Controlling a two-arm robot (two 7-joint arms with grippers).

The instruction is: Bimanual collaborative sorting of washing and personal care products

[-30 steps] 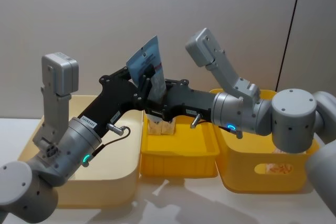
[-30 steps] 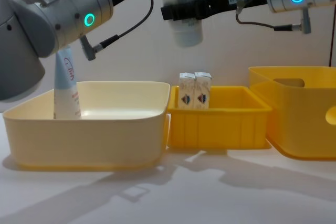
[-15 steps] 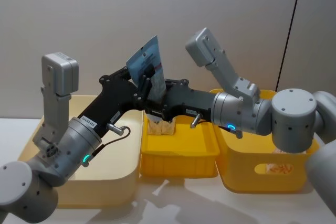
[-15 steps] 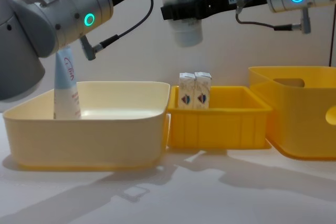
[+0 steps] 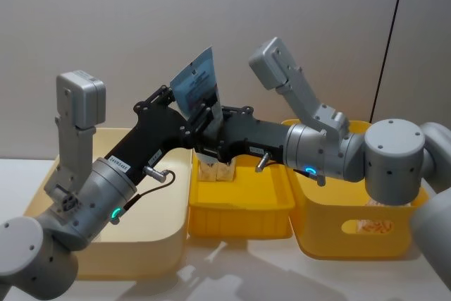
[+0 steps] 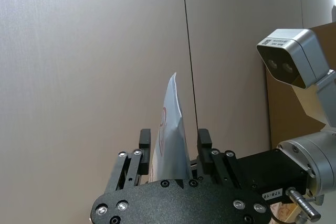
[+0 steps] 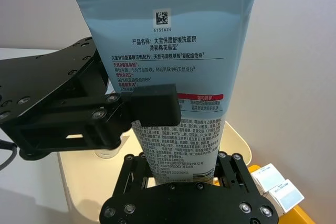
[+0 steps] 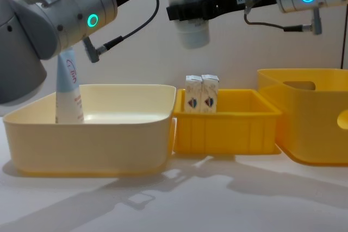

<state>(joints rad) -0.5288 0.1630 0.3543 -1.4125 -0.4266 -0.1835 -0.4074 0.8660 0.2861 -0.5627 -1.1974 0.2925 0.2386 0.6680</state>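
A pale blue squeeze tube [image 5: 196,84] with dark and red print stands crimped end up in mid-air, above the gap between the cream tub [image 5: 158,248] and the yellow tray [image 5: 239,216]. My left gripper [image 5: 190,108] is opening around it: one finger [image 7: 152,106] is in front of its flat face, and the tube [image 6: 173,129] sits edge-on between the fingers. My right gripper [image 7: 179,167] is closed on the lower body of the tube [image 7: 173,66]. The tube's white cap [image 8: 193,31] hangs below. A second tube [image 8: 68,88] stands in the cream tub. Two white cartons [image 8: 202,94] stand in the yellow tray.
A deeper yellow bin [image 8: 315,129] stands to the right of the tray, with something pale inside [image 5: 373,227]. The three containers sit side by side on a white table [image 8: 174,199]. A grey wall is behind them.
The left gripper's fingers have spread off the tube. The left gripper has not shifted and the tube leans about as before. The tubs and cartons have not moved.
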